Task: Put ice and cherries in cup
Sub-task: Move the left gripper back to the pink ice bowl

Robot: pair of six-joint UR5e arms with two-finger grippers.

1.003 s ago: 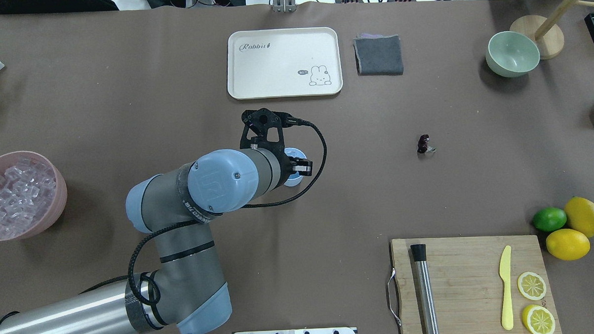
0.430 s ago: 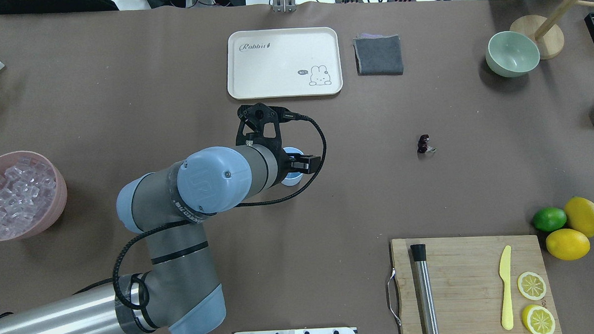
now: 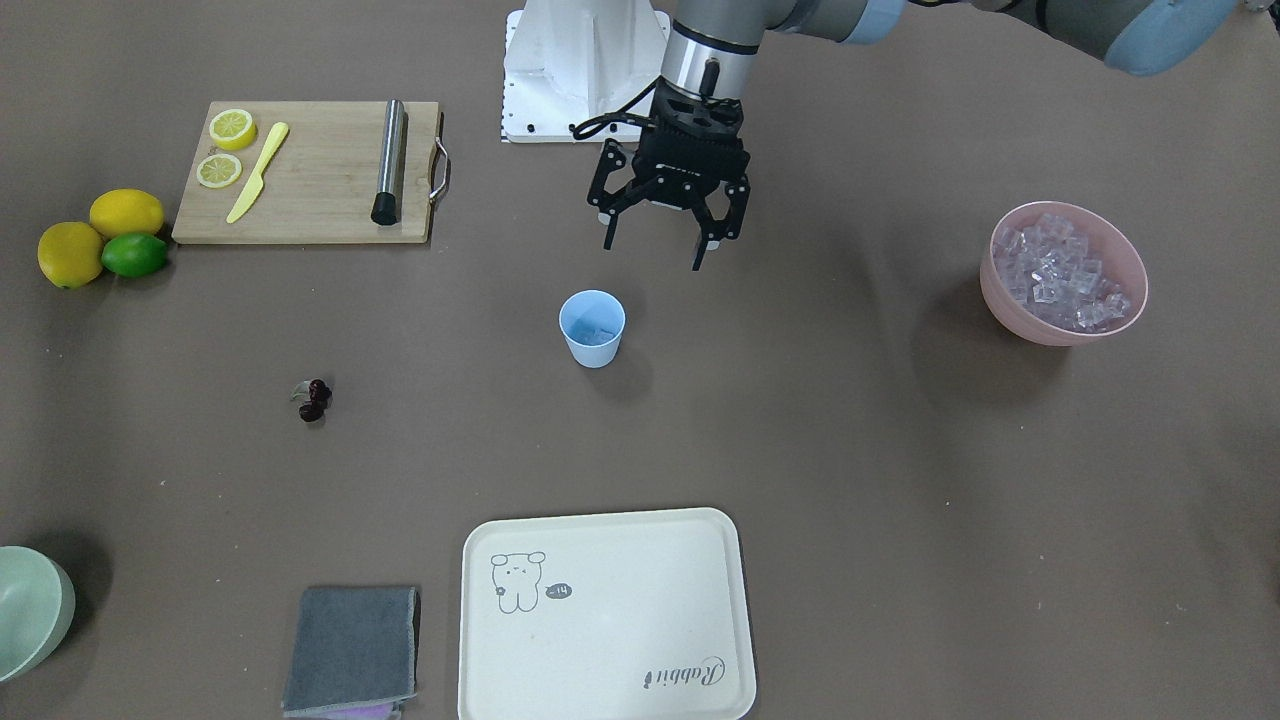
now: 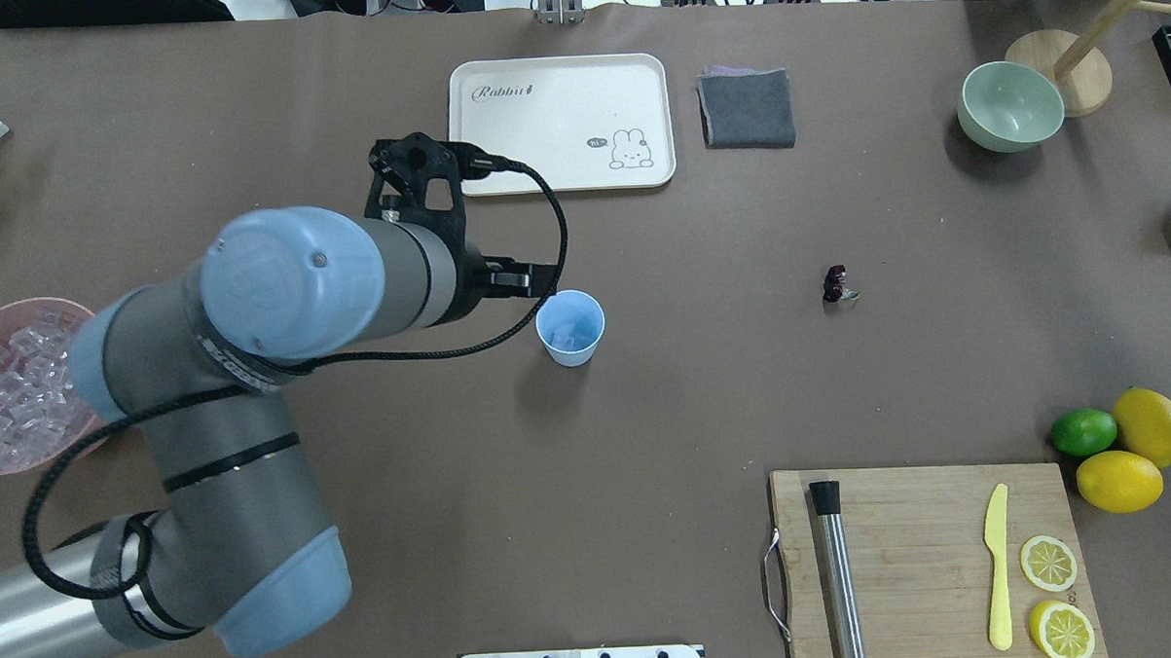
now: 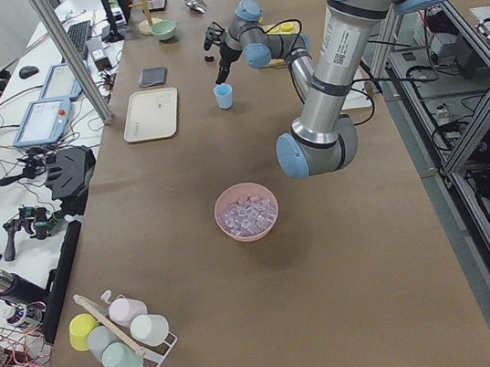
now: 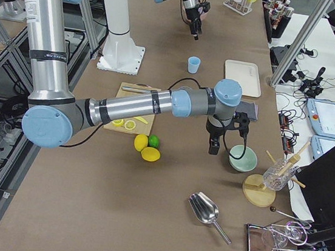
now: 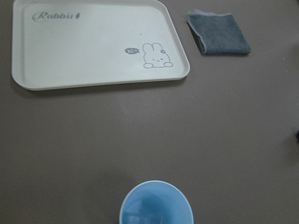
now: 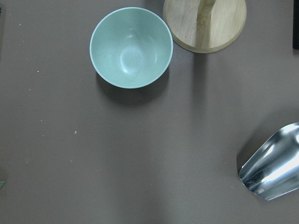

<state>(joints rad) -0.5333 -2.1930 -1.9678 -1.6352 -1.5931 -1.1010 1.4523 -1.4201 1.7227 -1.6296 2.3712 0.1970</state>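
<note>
Brown paper covers the surface, and I see one cup (image 3: pixel 592 352) upright near its middle with some ice (image 4: pixel 566 335) inside, though I cannot count those cubes. One cluster of cherries (image 4: pixel 835 283) lies well apart, toward the right end. One pink bowl (image 3: pixel 1060 335) at the left end holds cubes beyond counting. Near the cup the left fingers (image 3: pixel 708 235) hang spread and empty. The right fingers (image 6: pixel 213 144) are spread too. My worry is that a low pass tips the light cup, or the tiny cherries slip from a pinch.

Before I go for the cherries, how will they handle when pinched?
The cherries look tiny and round, so probably light and apt to roll. They lie as one small cluster, so they may dangle or separate when lifted.
</note>
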